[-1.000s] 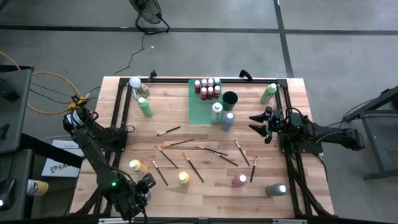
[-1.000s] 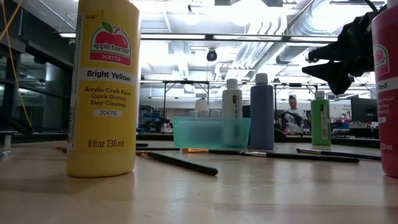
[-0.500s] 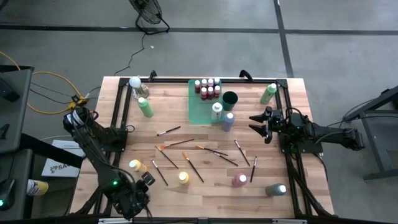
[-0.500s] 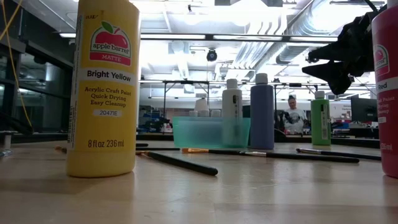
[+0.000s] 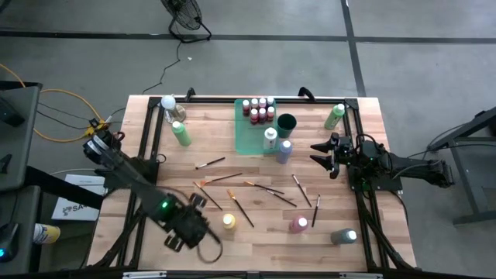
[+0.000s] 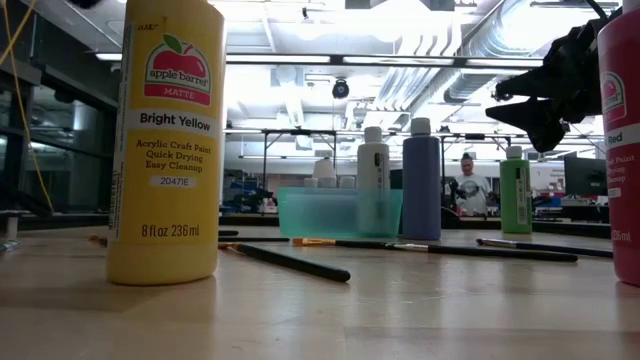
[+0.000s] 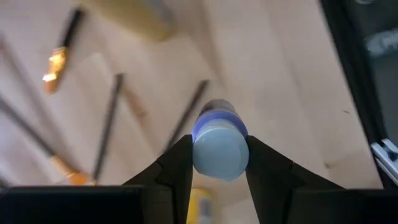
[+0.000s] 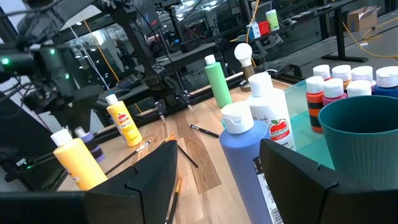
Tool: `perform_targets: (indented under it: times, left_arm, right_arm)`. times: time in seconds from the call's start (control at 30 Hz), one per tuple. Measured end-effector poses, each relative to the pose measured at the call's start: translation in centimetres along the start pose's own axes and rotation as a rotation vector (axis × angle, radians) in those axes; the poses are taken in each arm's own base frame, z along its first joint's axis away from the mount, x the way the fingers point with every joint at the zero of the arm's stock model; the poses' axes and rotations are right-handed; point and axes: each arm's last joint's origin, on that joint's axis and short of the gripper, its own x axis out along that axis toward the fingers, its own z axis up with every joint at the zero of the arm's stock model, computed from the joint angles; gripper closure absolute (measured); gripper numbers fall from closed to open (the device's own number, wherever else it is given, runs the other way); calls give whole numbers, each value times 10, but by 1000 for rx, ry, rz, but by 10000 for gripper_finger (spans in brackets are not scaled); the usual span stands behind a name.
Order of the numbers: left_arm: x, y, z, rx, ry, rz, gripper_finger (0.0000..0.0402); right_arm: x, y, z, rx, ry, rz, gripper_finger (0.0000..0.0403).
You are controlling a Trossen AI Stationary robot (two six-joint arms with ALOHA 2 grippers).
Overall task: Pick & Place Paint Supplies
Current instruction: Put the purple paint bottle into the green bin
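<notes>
Left end effector (image 7: 219, 163) is clamped on a purple paint bottle (image 7: 219, 147), held above the surface (image 5: 232, 147). Just beyond it lie paintbrushes (image 7: 109, 127) and a yellow bottle (image 5: 229, 222). Right end effector (image 5: 319, 155) is open, hovering beside a blue bottle (image 8: 247, 155) and green tray (image 5: 249, 139).

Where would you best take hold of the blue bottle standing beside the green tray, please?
Grip the blue bottle around its straight body below the cap, coming level from the open right tool's side: it stands upright, and the white bottle and green tray crowd its other side. The left tool holds a purple bottle.
</notes>
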Motion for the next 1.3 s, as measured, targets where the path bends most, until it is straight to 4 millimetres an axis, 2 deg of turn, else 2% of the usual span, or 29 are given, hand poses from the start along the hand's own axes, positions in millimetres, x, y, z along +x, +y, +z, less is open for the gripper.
perform_targets:
  times: [0.27, 0.5, 0.67, 0.77, 1.1, 1.3]
  left_arm:
    - [-32, 75, 17, -132, 18, 72, 282]
    - [-53, 151, 18, -313, -38, 180, 281]
    - [-59, 201, 5, -473, -62, 238, 280]
    - [-61, 230, -5, -509, -62, 274, 280]
    - [-55, 318, -38, -454, -87, 377, 279]
    - [-51, 356, -55, -418, -102, 443, 279]
  right_arm:
    - [0, 0, 0, 0, 0, 0, 180]
    - [0, 0, 0, 0, 0, 0, 180]
    - [0, 0, 0, 0, 0, 0, 180]
    - [0, 0, 0, 0, 0, 0, 180]
    - [0, 0, 0, 0, 0, 0, 180]
    - [0, 0, 0, 0, 0, 0, 180]
